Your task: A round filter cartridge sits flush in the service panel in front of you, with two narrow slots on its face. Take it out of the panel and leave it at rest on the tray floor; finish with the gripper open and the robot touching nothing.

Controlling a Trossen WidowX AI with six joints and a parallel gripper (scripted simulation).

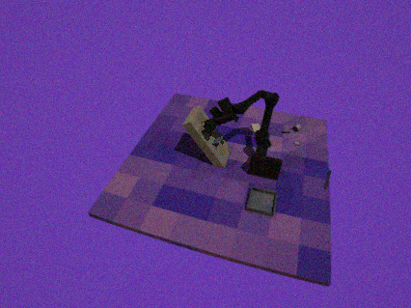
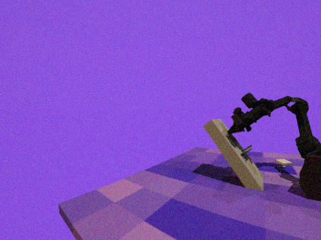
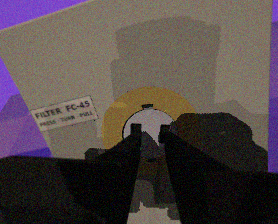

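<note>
The filter cartridge (image 3: 150, 119) is a pale round face inside a yellow ring (image 3: 150, 94) on the tilted beige service panel (image 1: 206, 149) (image 2: 227, 150) (image 3: 60, 60). My gripper (image 1: 205, 130) (image 2: 229, 133) (image 3: 150, 131) is at the upper part of the panel. Its fingers are slightly apart with nothing between them. In the wrist view both fingertips overlap the cartridge face. The two slots are not visible behind them, and I cannot tell whether the tips are inside the slots. The tray (image 1: 260, 202) is a shallow grey-green box with a dark rim, on the table, and looks empty.
A label (image 3: 65, 112) is on the panel, left of the ring. A lever-like part (image 2: 246, 150) juts from the panel below my gripper. A pale block (image 1: 256, 126) (image 2: 283, 162) lies behind the arm. A dark bar (image 1: 327, 180) is at the table's right edge.
</note>
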